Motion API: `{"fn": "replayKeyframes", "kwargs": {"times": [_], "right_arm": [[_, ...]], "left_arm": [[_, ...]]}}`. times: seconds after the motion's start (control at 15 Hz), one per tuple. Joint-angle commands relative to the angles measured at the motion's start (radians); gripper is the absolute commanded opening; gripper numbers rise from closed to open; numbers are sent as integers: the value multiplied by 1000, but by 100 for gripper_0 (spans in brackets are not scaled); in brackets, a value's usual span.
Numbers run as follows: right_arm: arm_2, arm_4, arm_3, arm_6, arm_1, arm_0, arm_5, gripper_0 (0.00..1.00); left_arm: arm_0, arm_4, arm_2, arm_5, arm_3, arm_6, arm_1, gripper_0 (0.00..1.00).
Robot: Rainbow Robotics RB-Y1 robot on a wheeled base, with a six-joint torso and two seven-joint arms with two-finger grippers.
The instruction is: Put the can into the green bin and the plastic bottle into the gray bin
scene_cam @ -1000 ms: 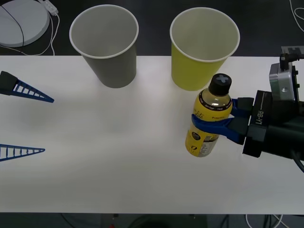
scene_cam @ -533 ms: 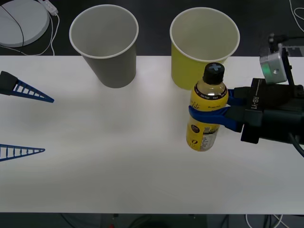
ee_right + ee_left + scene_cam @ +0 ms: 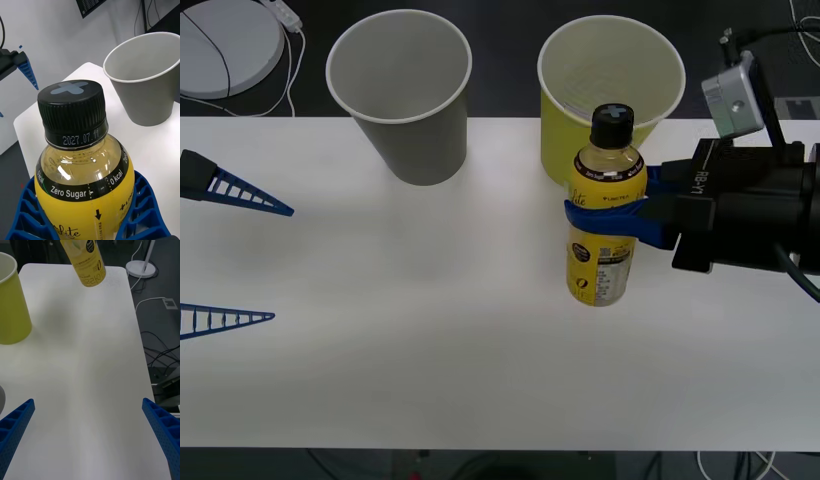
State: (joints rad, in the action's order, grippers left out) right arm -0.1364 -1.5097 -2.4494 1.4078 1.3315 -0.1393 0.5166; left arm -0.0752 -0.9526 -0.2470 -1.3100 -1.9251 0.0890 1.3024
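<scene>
Right gripper (image 3: 608, 217): blue ribbed fingers clamped around the middle of the small clear plastic bottle of amber-yellow drink (image 3: 604, 210), reaching in from the right side of the white table (image 3: 430, 350).
Plastic bottle: upright, black screw cap on top with a gray cross on it, yellow label below a black band reading "Zero Sugar". In the front view it sits just in front of the yellow-green paper cup, overlapping that cup's front wall. In the left wrist view its base (image 3: 88, 263) appears lifted clear of the table surface, though this is hard to judge.
Right wrist view: the bottle (image 3: 82, 165) fills the foreground, a blue finger (image 3: 140, 210) hugging each side of the label; the dark-gray cup (image 3: 146, 77) stands beyond it.
Green bin: large yellow-green tapered paper cup (image 3: 611, 95) with a white rim, standing upright at the back of the table, right of centre.
Gray bin: large dark-gray tapered paper cup (image 3: 400, 95) with a white rim, upright at the back, to the left of the green one and well apart from the bottle.
Left gripper (image 3: 230, 250): at the table's left edge, two blue fingers spread wide, holding nothing.
</scene>
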Motion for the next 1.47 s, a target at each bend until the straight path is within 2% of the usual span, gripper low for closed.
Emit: {"fn": "replayKeyframes", "kwargs": {"times": [0.07,0.33,0.47,0.93,1.47], "right_arm": [[0,3,20,3,-15,-59,68,0],[0,0,33,99,-26,-157,149,0],[0,6,52,99,-35,-194,181,0],[-19,2,170,143,-110,-436,431,0],[-353,-20,395,143,-210,-833,450,0]], "left_arm": [[0,0,0,0,0,0,0,100],[0,0,0,0,0,0,0,100],[0,0,0,0,0,0,0,100],[0,0,0,0,0,0,0,100],[0,0,0,0,0,0,0,100]]}}
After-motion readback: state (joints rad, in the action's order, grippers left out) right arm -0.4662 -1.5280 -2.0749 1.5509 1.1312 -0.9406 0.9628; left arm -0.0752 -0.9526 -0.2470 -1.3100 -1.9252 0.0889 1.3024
